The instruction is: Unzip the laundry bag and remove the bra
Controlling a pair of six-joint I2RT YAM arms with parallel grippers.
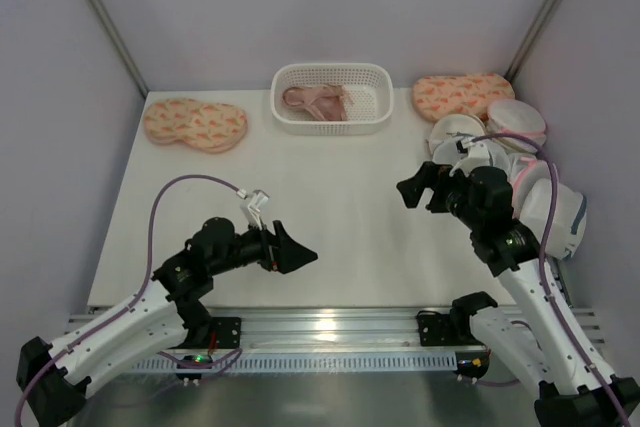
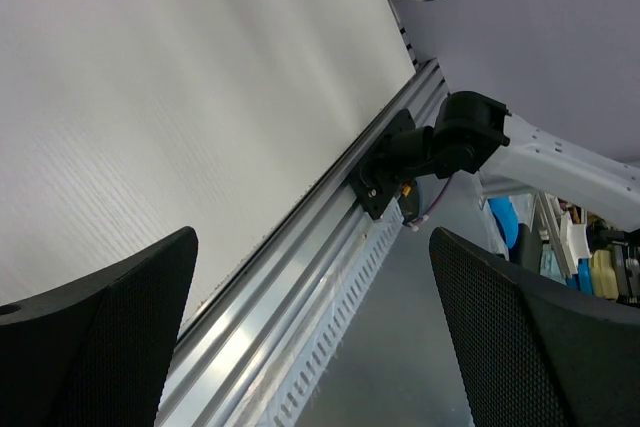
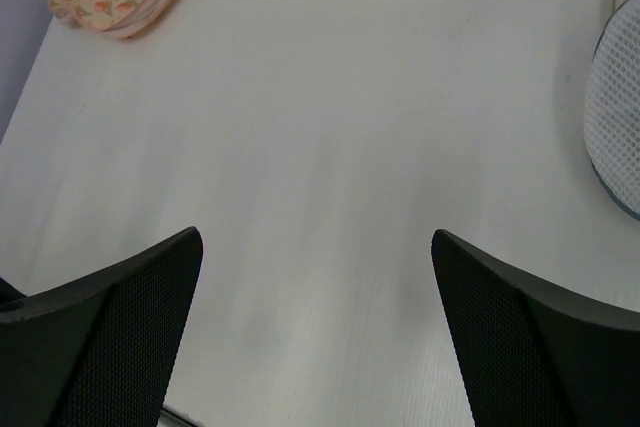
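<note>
Laundry bag (image 1: 455, 134): taken to be the round grey-white mesh bag in the pile at the right edge of the desk (image 1: 330, 197). Bra: in the white basket.
Right hand (image 1: 412, 190): released, empty, the nearer one. The bag lies just beyond it, to its right.
Left hand (image 1: 298, 255): released, empty, well apart.

No word, label, brand mark or number is legible in any view. The white plastic basket (image 1: 332, 97), the orange patterned pads (image 1: 195, 123) and the aluminium rail (image 1: 330, 327) at the near edge of the table (image 1: 330, 217) show no readable print.
</note>
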